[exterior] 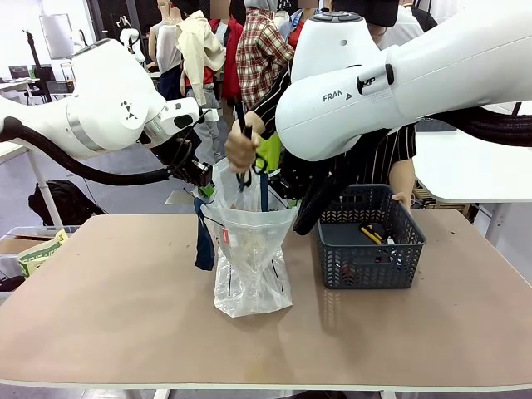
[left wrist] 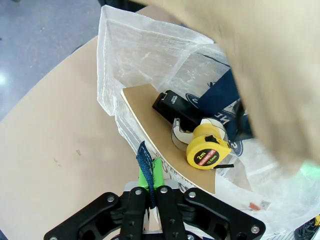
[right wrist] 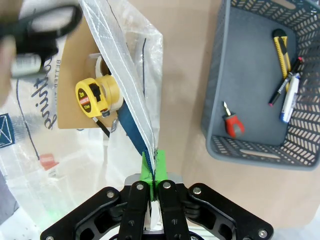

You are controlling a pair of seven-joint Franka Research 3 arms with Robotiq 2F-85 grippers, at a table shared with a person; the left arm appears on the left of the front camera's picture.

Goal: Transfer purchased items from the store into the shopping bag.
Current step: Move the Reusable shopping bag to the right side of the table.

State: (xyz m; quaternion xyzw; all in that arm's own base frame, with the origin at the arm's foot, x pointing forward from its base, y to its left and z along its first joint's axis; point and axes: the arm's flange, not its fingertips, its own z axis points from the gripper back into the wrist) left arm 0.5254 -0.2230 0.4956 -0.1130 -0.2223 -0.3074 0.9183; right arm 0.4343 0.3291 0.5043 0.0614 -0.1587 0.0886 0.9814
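Holding the bag (exterior: 249, 266) open takes both arms: the left gripper (left wrist: 151, 192) is closed on the blue handle (left wrist: 145, 167) at one side of the rim, and the right gripper (right wrist: 152, 167) is pinched on the opposite rim. A person's hand (exterior: 241, 145) holds scissors (exterior: 243, 176) just above the mouth, upper centre of the front view, with the long axis near upright and the black loops below the hand. The mouth lies straight below, so I judge a plain lowering is enough. A tape measure (right wrist: 92, 95) lies inside. The basket (exterior: 366, 270), just right of the bag, contains a yellow knife (right wrist: 281, 47), pens (right wrist: 286, 92) and a red tool (right wrist: 231, 125). Only the hand is free to reach them.
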